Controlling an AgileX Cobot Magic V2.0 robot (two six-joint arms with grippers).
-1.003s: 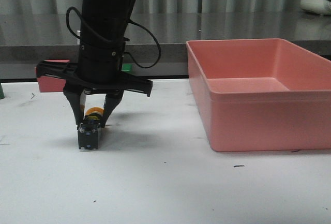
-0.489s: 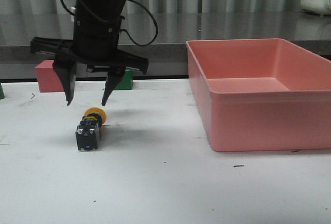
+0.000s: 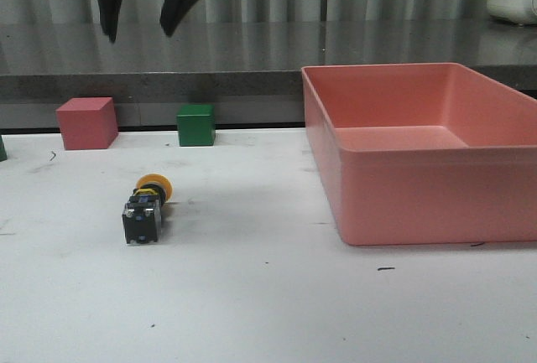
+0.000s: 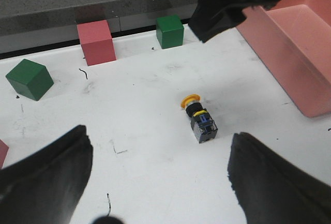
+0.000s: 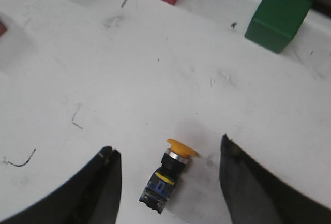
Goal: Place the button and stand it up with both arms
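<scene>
The button (image 3: 144, 210) lies on its side on the white table, yellow cap toward the back and black boxy base toward the front. It also shows in the left wrist view (image 4: 200, 118) and the right wrist view (image 5: 166, 175). My right gripper (image 3: 138, 34) is open and empty, high above the button, its fingers spread to either side of it in its wrist view (image 5: 168, 146). It shows as a black shape in the left wrist view (image 4: 232, 4). My left gripper (image 4: 160, 182) is open and empty, nearer than the button and apart from it. It is out of the front view.
A large pink bin (image 3: 419, 195) stands on the right. A red cube (image 3: 86, 122) and a green cube (image 3: 195, 124) sit at the table's back edge. Another green cube (image 4: 28, 79) sits at the far left. A dark counter runs behind the table.
My right gripper opened, let go of the button and rose straight up to the top of the front view. The button stays lying on its side in the same spot.
</scene>
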